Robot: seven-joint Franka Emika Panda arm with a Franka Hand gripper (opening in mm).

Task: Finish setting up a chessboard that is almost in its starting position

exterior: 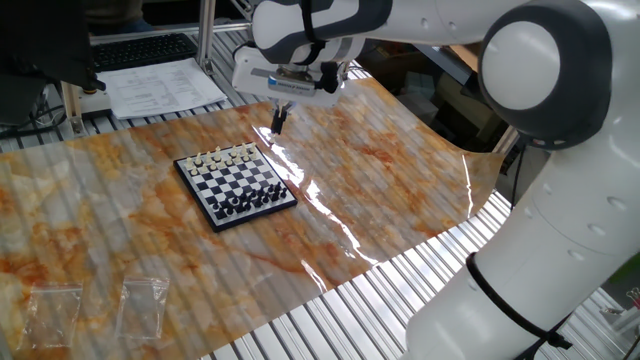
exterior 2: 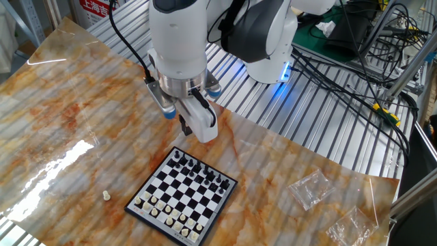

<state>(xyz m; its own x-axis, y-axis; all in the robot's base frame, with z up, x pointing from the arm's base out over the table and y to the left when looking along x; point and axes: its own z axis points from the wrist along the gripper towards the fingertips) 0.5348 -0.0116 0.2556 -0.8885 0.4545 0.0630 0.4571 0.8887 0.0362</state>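
The chessboard (exterior: 237, 185) lies on the marbled orange mat, white pieces along its far edge and black pieces along its near edge. In the other fixed view the chessboard (exterior 2: 182, 195) shows black pieces on the side nearest the arm. A single small white piece (exterior 2: 106, 195) lies loose on the mat, left of the board. My gripper (exterior: 277, 121) hangs above the mat just beyond the board's far right corner. Its fingers (exterior 2: 184, 126) point down, pressed together, and I see nothing between them.
Two clear plastic bags (exterior: 52, 304) (exterior: 145, 301) lie at the mat's near left corner; they show as the bags (exterior 2: 307, 188) (exterior 2: 354, 225) in the other view. A keyboard (exterior: 140, 49) and papers (exterior: 165, 86) sit behind the mat. Cables (exterior 2: 355, 68) run across the metal tabletop.
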